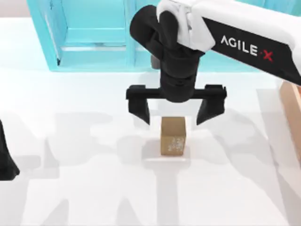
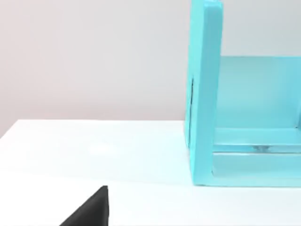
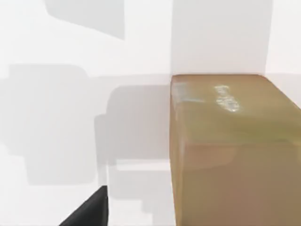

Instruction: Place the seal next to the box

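Top view: white, smooth table point(image 1: 84, 188), crossed by soft grey shadows. The seal point(image 1: 173, 135), a small tan-brown rectangular block with a whitish mottled mark on its near face, stands upright near the table's middle. Right pincer point(image 1: 173, 115), matte black with two wedge-shaped fingers, hangs spread wide just behind the seal, gripping nothing; its white arm runs off to the far right. The box point(image 1: 292, 113), salmon-orange, shows as a strip at the right edge, well apart from the seal. A turquoise shelf unit point(image 1: 89, 42) with flat panels stands at the far side. The left arm point(image 1: 7, 160) sits parked at the left edge.

Left wrist view: the shelf unit's turquoise side panel point(image 2: 204, 94) on the white table, plain pale wall behind.

Right wrist view: the seal point(image 3: 230, 155) close up, smooth-faced, resting on the shadowed table.
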### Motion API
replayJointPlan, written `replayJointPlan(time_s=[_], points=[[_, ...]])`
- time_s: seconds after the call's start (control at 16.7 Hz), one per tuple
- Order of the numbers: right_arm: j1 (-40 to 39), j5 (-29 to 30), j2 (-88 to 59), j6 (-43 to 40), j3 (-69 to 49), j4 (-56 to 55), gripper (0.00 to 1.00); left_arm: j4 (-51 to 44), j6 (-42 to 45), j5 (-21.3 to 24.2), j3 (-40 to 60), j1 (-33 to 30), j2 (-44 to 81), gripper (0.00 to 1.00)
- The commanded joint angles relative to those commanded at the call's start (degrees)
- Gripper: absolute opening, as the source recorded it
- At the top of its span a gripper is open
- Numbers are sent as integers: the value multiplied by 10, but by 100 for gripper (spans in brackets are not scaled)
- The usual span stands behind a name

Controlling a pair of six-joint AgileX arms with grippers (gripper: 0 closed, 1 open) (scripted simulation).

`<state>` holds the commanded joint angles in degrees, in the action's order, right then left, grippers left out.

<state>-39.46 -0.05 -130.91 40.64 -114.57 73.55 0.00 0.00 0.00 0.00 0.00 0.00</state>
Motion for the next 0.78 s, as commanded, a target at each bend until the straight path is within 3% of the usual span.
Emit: replayJointPlan(time_s=[0.3, 0.6, 0.78], points=[[-2, 0, -13, 2, 102, -115, 100, 0, 0, 0, 0, 0, 0, 100], [-2, 0, -13, 2, 109, -122, 100, 0, 0, 0, 0, 0, 0, 100], [-2, 0, -13, 2, 109, -122, 77, 0, 0, 0, 0, 0, 0, 100]])
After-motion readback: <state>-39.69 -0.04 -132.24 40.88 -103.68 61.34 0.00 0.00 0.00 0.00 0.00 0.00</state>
